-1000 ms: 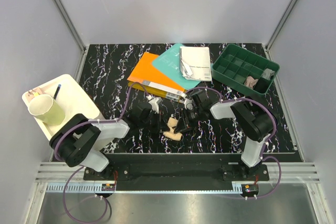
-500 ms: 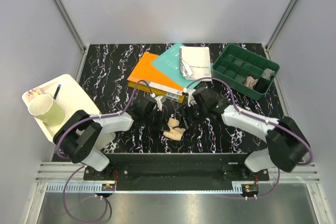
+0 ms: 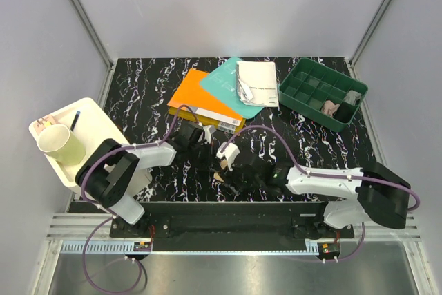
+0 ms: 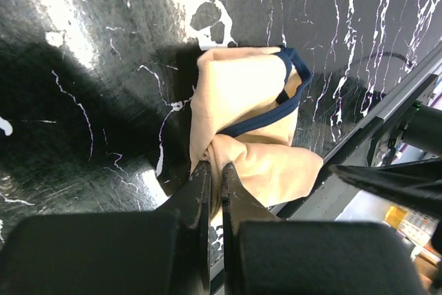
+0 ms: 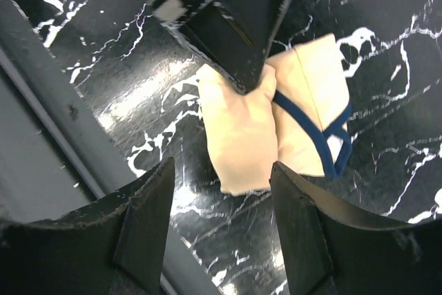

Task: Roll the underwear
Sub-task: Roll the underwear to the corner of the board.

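A black, white-veined counter (image 3: 138,94) fills the scene, with two robot arms reaching in from its near edge. Well beyond both pincers lie an orange book (image 3: 197,98) and a green tray (image 3: 304,77). Between the arms, close to the counter's near edge, sits the beige underwear (image 4: 242,108), navy-edged and already gathered into a loose, lumpy bundle.

The left pincer (image 4: 215,170) is clamped tight on a bunched fold at one end of the bundle. The rest of the cloth spreads away from its tips. The right pincer (image 5: 222,166) hangs directly above the same bundle with its jaws wide apart and holding nothing. The cloth lies below and between its fingers.

The rolling step looks to be under way but unfinished. The next move likely calls for the right pincer to drop onto the free end and turn it toward the pinned fold, while the left grip lets go of the cloth.
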You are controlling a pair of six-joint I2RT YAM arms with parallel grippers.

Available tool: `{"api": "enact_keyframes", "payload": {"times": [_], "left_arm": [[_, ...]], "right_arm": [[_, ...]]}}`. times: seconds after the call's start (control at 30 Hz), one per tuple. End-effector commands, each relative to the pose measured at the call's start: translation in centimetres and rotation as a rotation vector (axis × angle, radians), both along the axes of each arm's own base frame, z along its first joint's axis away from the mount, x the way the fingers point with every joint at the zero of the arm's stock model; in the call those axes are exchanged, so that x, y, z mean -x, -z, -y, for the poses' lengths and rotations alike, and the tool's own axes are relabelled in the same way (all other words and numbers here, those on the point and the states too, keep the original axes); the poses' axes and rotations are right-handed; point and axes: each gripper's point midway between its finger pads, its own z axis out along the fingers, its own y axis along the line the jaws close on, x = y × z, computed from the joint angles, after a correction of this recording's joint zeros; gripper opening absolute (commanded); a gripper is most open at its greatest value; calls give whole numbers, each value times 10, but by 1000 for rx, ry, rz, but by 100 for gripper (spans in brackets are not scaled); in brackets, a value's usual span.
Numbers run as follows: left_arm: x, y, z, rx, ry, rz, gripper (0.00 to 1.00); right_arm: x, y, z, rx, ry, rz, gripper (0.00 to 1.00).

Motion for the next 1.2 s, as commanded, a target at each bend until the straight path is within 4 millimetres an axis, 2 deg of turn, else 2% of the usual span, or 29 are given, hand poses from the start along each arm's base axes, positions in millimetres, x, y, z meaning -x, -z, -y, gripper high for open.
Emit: {"api": "enact_keyframes", "payload": {"times": [0.0, 0.1, 0.27, 0.53, 0.57, 0.6, 0.63, 0.7, 0.8, 0.83, 0.87, 0.9, 0.97, 1.0, 1.03, 1.13, 1.17], "left_arm": [[11, 14, -13, -64, 1, -71, 0], [11, 13, -13, -61, 1, -75, 0], [10, 14, -14, -63, -1, -77, 0], [10, 12, -12, -51, 5, -76, 0], [10, 12, -12, -50, 7, -76, 0], [11, 11, -11, -46, 8, -78, 0], [10, 10, -10, -38, 7, -73, 0], [9, 7, -9, -23, 5, -69, 0], [1, -8, -9, 14, -18, -27, 21], [-4, -12, -11, 17, -33, -10, 25], [-6, -16, -13, 20, -44, 0, 38], [-14, -24, -18, 22, -69, 34, 43], [-17, -30, -24, 13, -89, 48, 54], [-22, -35, -28, 13, -109, 69, 54], [-21, -36, -30, 5, -114, 69, 55], [-19, -37, -37, 1, -139, 74, 55], [-16, -35, -38, -1, -140, 73, 54]], "right_arm": [[-17, -11, -15, 6, 10, 173, 64], [-12, -6, -21, 24, -19, 182, 61], [-7, 14, -21, 88, -31, 153, 52], [-10, 52, -16, 212, -5, 107, 50], [-10, 54, -15, 217, 2, 106, 46], [-12, 55, -17, 221, 8, 107, 36], [-10, 65, -10, 266, 12, 92, 31], [-10, 67, -10, 281, 13, 82, 19], [3, 65, -15, 253, -35, 20, 12], [7, 58, -17, 226, -46, 12, 10], [9, 54, -19, 206, -56, -5, 8], [17, 48, -23, 163, -83, -52, 8], [16, 43, -21, 128, -80, -107, 7], [25, 39, -25, 89, -113, -165, 7], [18, 38, -22, 69, -95, -196, 6], [26, 35, -25, 11, -141, -312, 6], [20, 35, -23, -6, -128, -342, 6]]}}
